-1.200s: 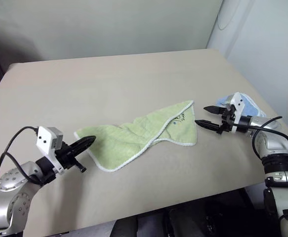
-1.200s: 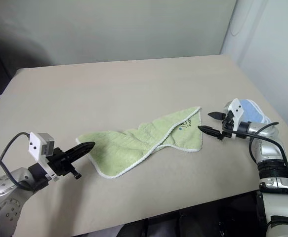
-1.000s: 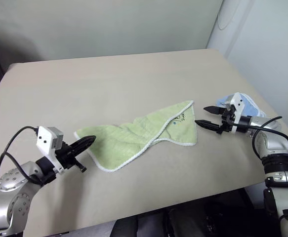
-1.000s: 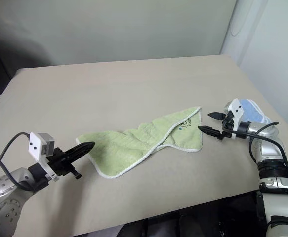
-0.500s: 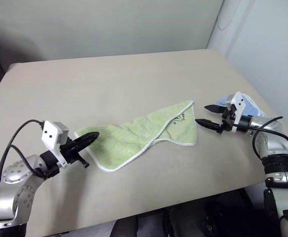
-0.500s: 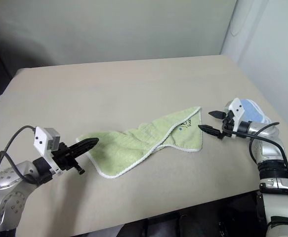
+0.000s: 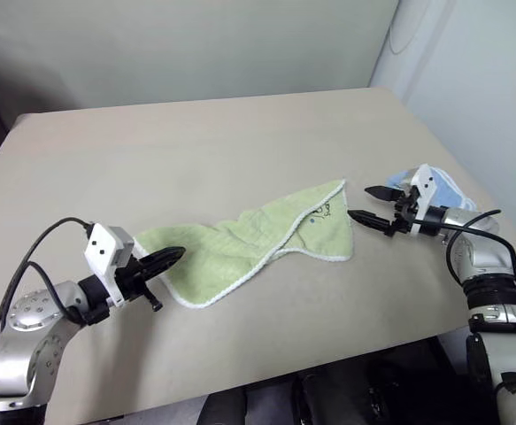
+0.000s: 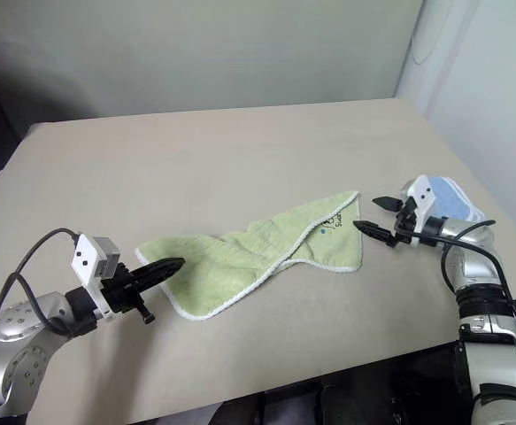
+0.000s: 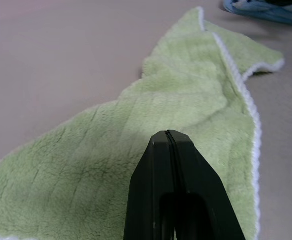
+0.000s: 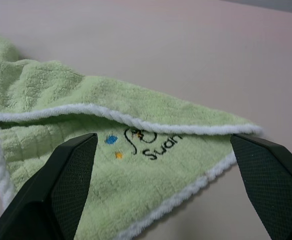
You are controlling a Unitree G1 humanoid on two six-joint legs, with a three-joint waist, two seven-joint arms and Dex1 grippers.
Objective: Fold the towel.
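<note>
Two pincers flank the crumpled light-green terry towel (image 7: 258, 241) with white stitched edging on the beige tabletop (image 7: 204, 150): my left pincer (image 7: 174, 256) is closed and empty at its near-left end, my right pincer (image 7: 371, 204) gapes wide, empty, beside its printed corner.

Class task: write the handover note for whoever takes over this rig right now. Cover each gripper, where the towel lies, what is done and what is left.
Left gripper: shut, holding nothing, tips over the towel's near-left end.
Right gripper: open, empty, just beside the towel's right corner, the one with the printed mark.
Towel: rumpled and stretched slantwise across the middle of the table, one flap lying loosely over itself; no tidy fold yet.
Blue cloth: at the table's right edge behind the right gripper; not part of the job.
Left: grasp corners, flatten, then fold.
</note>
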